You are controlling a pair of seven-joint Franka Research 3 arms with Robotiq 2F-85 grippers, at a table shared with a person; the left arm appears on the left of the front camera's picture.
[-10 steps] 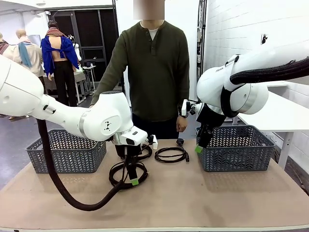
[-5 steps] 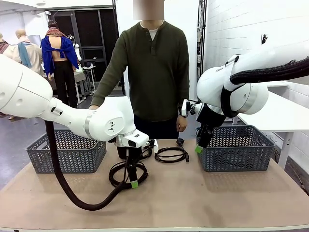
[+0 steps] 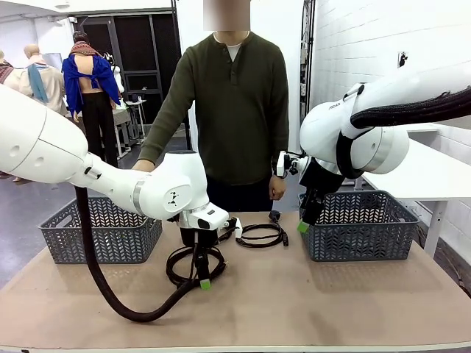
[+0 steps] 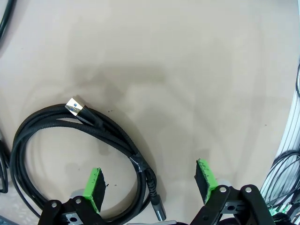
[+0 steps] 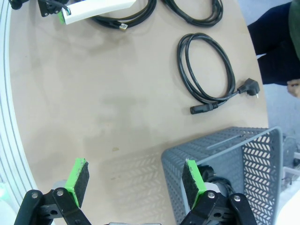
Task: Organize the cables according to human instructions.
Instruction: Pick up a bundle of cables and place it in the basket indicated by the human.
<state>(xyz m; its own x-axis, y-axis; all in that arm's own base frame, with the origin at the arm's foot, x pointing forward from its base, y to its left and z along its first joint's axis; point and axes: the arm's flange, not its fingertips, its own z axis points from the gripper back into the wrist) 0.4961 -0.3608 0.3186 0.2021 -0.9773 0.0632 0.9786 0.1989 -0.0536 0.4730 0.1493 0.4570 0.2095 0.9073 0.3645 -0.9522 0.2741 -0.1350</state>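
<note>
One coiled cable [image 4: 115, 140] with a metal-tipped plug [image 4: 74, 107] lies mid-counter, toward the far edge, a second cable [image 3: 259, 244] farther back. The left gripper [image 4: 150, 185] stands over the near coil, jaws wide apart and empty, a strand between them: likely a pick-up step, calling for lowering and closing. The right gripper [image 5: 136, 180], equally wide and empty, hovers by the grey basket [image 5: 225, 164] near the counter's right edge. No writing is legible

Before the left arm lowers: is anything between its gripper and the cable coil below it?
Nothing visible does. The left gripper hangs open over the braided cable coil, its taped strands between the green pads.
</note>
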